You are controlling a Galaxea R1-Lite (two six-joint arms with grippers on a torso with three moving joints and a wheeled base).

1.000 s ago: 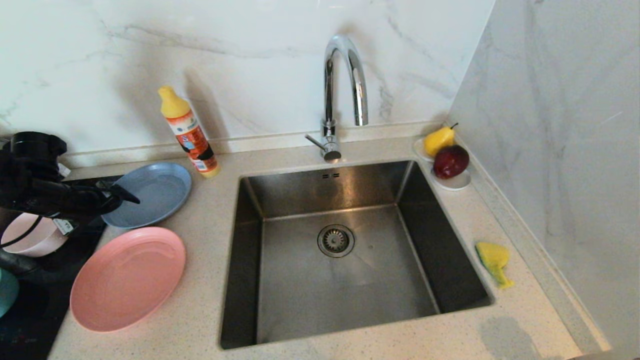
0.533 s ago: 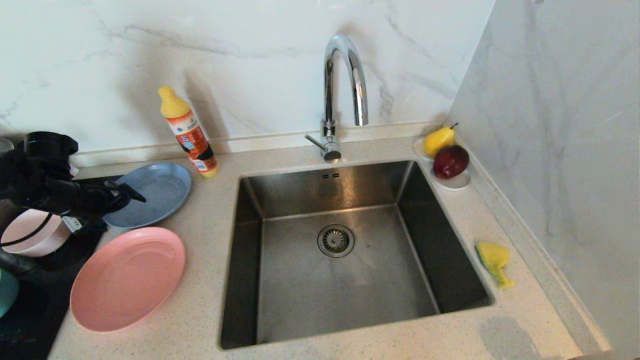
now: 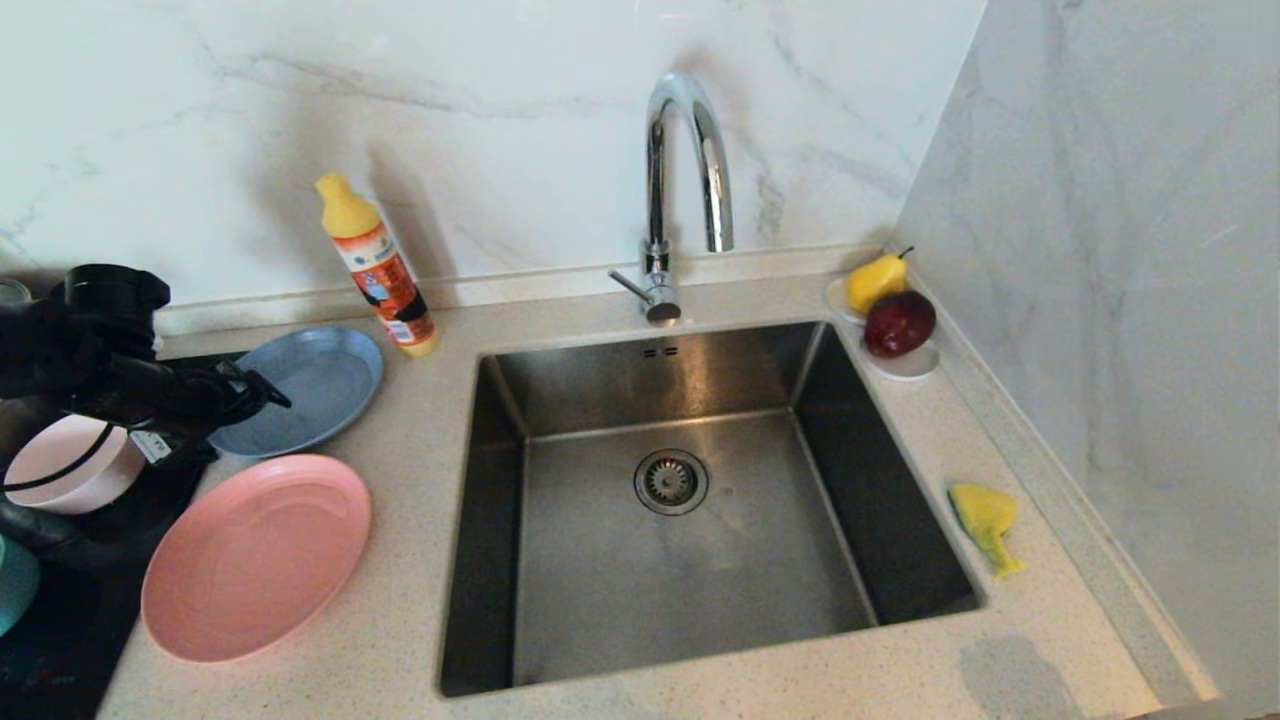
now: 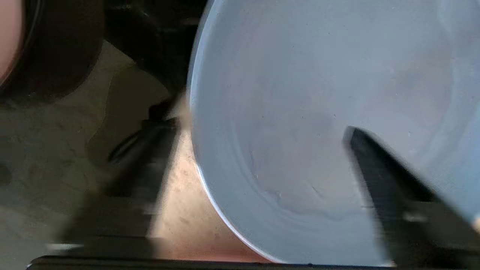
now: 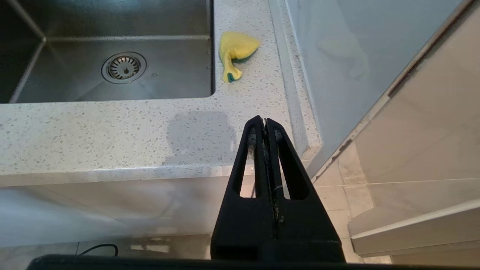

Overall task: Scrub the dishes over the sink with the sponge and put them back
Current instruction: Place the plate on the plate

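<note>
The grey-blue plate (image 3: 310, 385) lies left of the sink (image 3: 620, 590), with the salmon-pink plate (image 3: 255, 555) in front of it. My left gripper (image 3: 262, 395) is open and low at the grey-blue plate's (image 4: 318, 75) left rim. In the left wrist view one finger (image 4: 378, 168) is over the plate and the other (image 4: 150, 150) is outside the rim. A pale pink bowl (image 3: 65, 465) and a teal bowl (image 3: 12, 590) sit at the far left. The yellow sponge (image 3: 985, 520) lies right of the sink. My right gripper (image 5: 264, 120) is shut, empty, off the counter's front edge.
An orange bottle with a yellow cap (image 3: 378, 265) stands behind the grey-blue plate. The chrome tap (image 3: 685, 170) curves over the sink's back edge. A white dish (image 3: 905, 368) with a pear and a red fruit sits at the back right corner. A marble wall bounds the right side.
My left gripper has edged right, further over the grey-blue plate's rim. The plates, bowls and sponge lie as before, and the right arm has not moved.
</note>
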